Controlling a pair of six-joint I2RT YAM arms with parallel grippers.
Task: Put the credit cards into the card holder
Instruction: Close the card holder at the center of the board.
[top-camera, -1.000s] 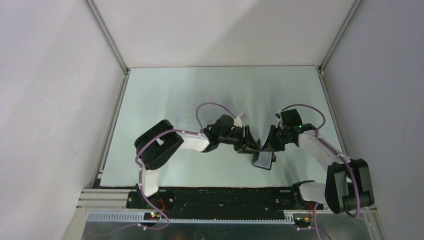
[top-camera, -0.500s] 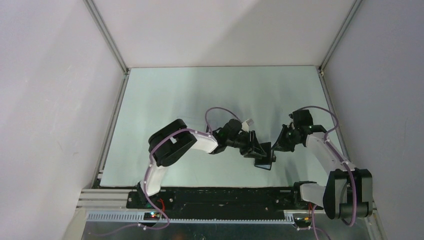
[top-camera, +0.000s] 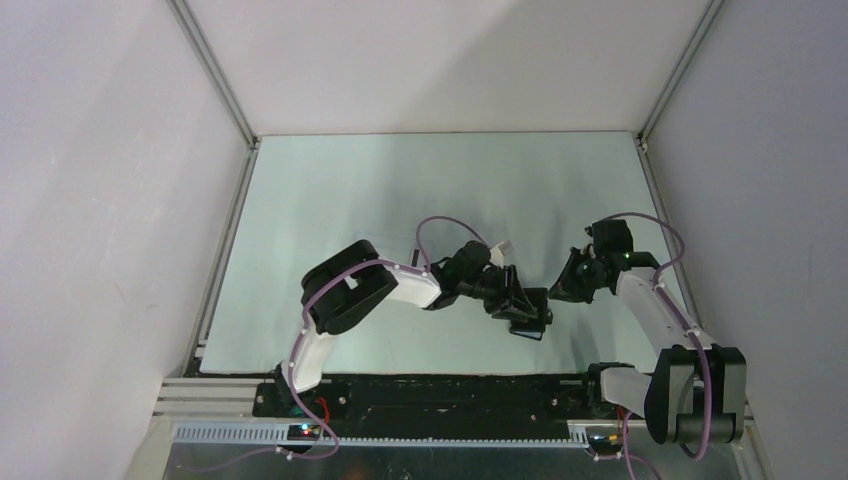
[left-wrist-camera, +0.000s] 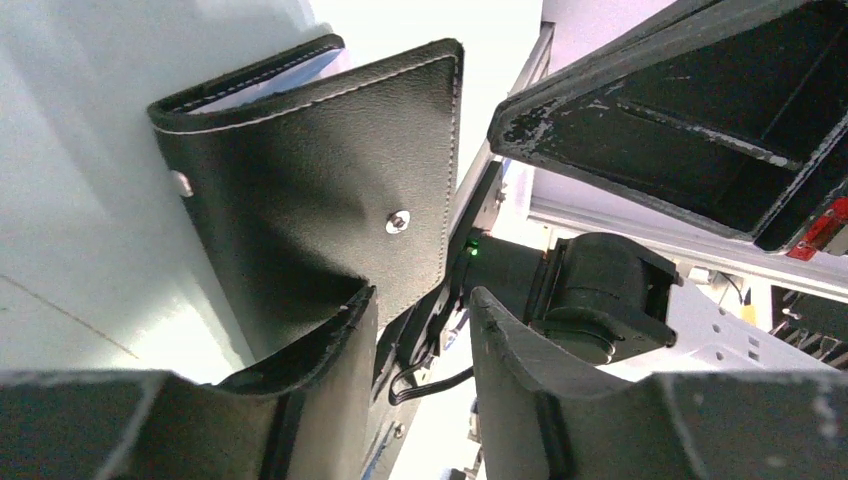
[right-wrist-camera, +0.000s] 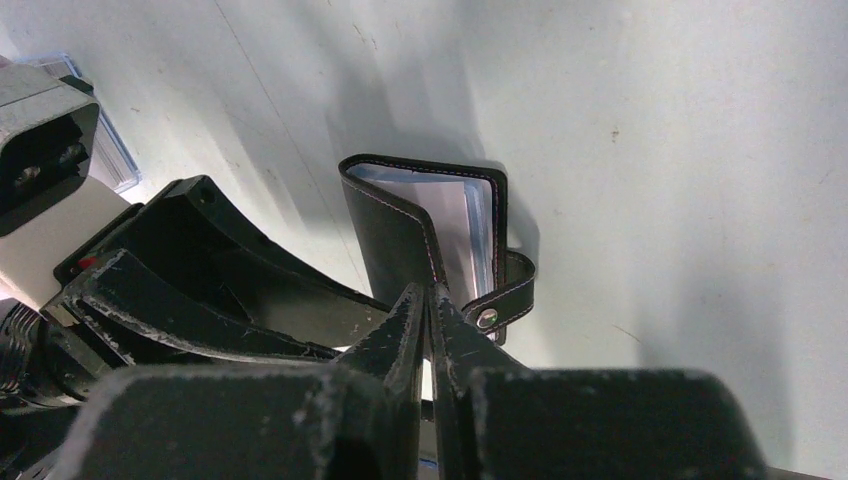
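Left gripper (left-wrist-camera: 422, 305) first: its two fingers stand apart, clamped on nothing. The black cover of the card holder (left-wrist-camera: 320, 190) sits right at the tip of one finger, touching it or as good as. That wallet lies on its back cover on the table (right-wrist-camera: 650, 150), half folded, just beyond the left fingertips, in the gap between the two arms.

Across from it is the right gripper (right-wrist-camera: 428, 300), fingers pressed together, tips pointing straight at the wallet's near cover, close by the snap tab (right-wrist-camera: 490, 318). A pale sliver shows low between those fingers; whether it is a card or only light, I cannot tell. No loose credit cards show in any view.

Now the thing to watch: the pale pockets face the right wrist camera, so I judge the mouth opens towards the right arm. The left arm is the nearer one and looks placed to steady the cover.
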